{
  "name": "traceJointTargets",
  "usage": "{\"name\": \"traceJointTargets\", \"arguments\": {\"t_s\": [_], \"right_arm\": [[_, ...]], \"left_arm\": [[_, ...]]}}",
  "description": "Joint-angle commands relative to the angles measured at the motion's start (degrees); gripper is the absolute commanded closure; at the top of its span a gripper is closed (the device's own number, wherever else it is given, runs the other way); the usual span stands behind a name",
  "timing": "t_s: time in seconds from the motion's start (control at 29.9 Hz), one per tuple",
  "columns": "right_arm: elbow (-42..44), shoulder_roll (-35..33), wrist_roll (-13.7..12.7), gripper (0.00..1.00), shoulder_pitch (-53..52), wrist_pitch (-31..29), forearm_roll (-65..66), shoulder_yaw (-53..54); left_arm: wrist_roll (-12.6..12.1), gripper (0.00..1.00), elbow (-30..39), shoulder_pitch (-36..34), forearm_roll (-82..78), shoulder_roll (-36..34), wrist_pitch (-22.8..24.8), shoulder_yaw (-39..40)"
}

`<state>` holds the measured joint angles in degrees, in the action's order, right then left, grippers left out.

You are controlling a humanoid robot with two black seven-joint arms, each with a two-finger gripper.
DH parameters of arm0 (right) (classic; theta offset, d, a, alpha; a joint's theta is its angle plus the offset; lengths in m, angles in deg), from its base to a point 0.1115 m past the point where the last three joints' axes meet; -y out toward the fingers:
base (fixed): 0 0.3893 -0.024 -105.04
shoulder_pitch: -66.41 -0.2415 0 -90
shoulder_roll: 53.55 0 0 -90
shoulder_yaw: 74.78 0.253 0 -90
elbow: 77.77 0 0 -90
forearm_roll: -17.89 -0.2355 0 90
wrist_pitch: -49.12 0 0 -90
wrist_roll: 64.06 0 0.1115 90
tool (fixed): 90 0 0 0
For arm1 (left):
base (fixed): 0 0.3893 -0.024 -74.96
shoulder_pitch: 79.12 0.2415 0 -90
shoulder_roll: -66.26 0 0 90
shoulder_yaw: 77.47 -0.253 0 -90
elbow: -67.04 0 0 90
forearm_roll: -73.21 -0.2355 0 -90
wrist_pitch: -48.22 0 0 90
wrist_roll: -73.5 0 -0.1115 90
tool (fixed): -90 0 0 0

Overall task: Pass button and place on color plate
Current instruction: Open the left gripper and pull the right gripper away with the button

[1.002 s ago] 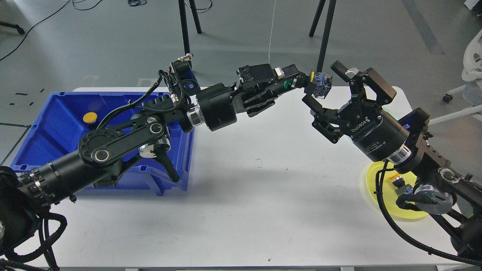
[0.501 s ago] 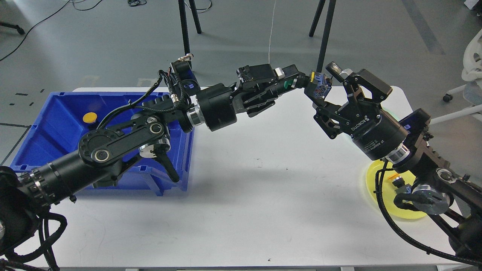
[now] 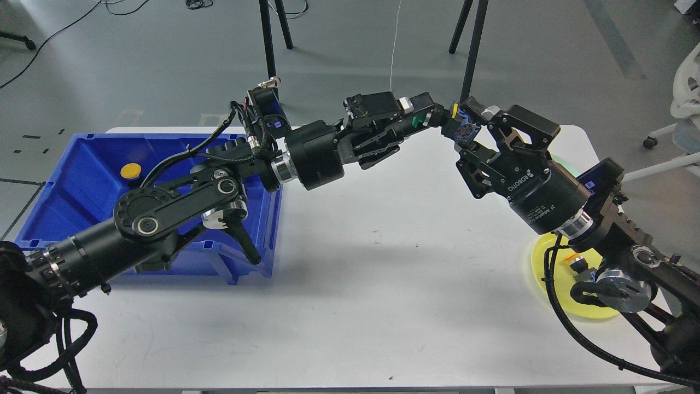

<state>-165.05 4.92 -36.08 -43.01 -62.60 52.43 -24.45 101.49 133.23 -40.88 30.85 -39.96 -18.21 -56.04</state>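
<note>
A small button (image 3: 466, 128) with a blue body and a green cap hangs in the air over the far right of the white table (image 3: 350, 273). My left gripper (image 3: 444, 121) reaches in from the left and is shut on its green end. My right gripper (image 3: 470, 131) comes up from the right, with one finger above and one below the blue body, closed onto it. A yellow plate (image 3: 544, 262) lies at the table's right edge, partly hidden by my right arm, with an orange-capped button (image 3: 572, 258) on it.
A blue bin (image 3: 82, 186) stands at the table's left and holds a yellow-capped button (image 3: 130, 171). A sliver of a green plate (image 3: 559, 162) shows behind my right gripper. Tripod legs (image 3: 470, 49) stand on the floor beyond the table.
My right gripper has stayed at the button and its fingers have closed from wide open onto it. My left arm has kept still, holding the button.
</note>
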Motion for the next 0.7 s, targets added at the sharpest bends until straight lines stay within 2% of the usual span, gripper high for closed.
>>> {"name": "traceJointTargets", "arguments": {"t_s": [0.0,0.03,0.17,0.43,0.67], "right_arm": [[0.0,-0.02,0.02,0.89,0.0,0.02,-0.09,0.11],[0.0,0.07,0.02,0.89,0.09,0.02,-0.09,0.11],[0.0,0.07,0.02,0.9,0.27,1.24,-0.18,0.2],[0.09,-0.2,0.02,0.91,1.23,1.69,-0.44,2.04],[6.75,0.68,0.02,0.91,7.64,6.51,-1.66,14.33]], "left_arm": [[0.01,0.34,-0.01,0.17,0.09,0.13,-0.28,0.37],[0.01,0.27,-0.01,0.17,0.26,0.13,-0.19,0.45],[0.01,0.2,-0.01,0.17,0.18,0.22,-0.19,0.45],[0.01,0.18,-0.01,0.26,0.61,0.22,-0.19,0.54],[0.01,0.18,-0.01,0.35,0.79,0.13,-0.19,0.63]]}}
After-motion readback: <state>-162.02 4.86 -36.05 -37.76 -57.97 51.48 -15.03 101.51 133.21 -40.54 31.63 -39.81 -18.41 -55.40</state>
